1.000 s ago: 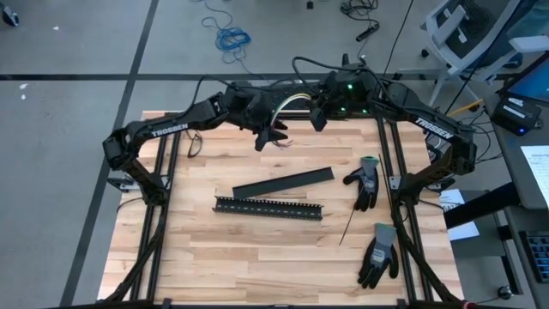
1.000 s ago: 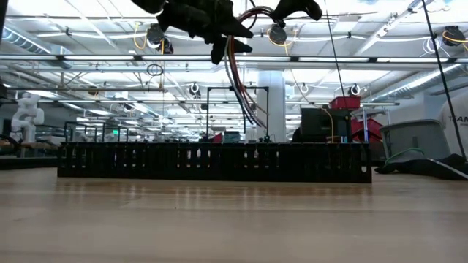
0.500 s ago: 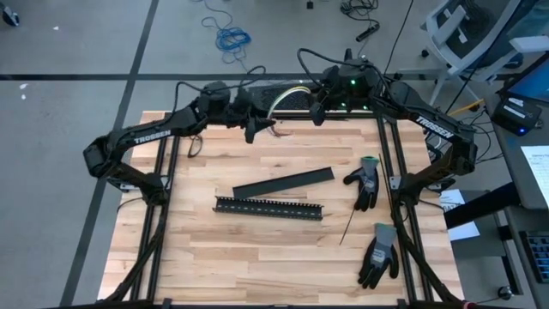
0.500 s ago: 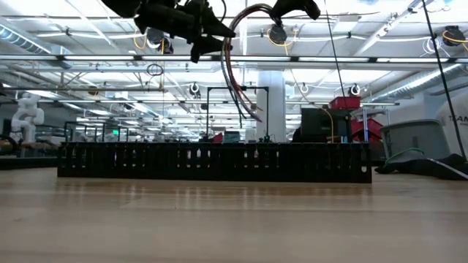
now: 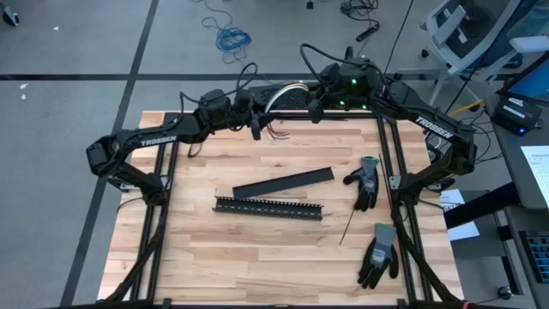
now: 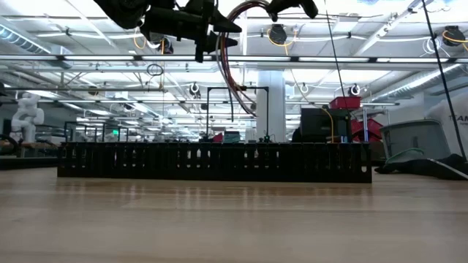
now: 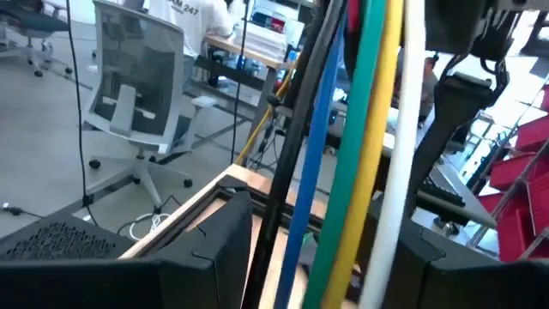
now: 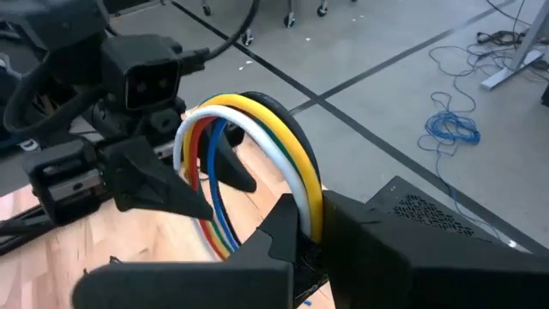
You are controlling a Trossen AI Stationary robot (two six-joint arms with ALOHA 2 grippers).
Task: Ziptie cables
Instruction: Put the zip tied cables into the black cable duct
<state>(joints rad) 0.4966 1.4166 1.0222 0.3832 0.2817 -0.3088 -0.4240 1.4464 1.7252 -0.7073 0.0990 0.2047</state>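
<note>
The cables (image 5: 287,91) are a bundle of thin wires, yellow, green, blue, white and red. They are held in the air above the far edge of the bench (image 5: 257,249), arching between the two pincers. In the low view the bundle (image 6: 232,66) curves over at the top, and its loose ends hang down toward the bench. The right pincer (image 5: 316,105) is clamped on the cables at one end of the arch. The left pincer (image 5: 255,124) has its fingers around the wires near the other end, part open and not clamped on the cables.
</note>
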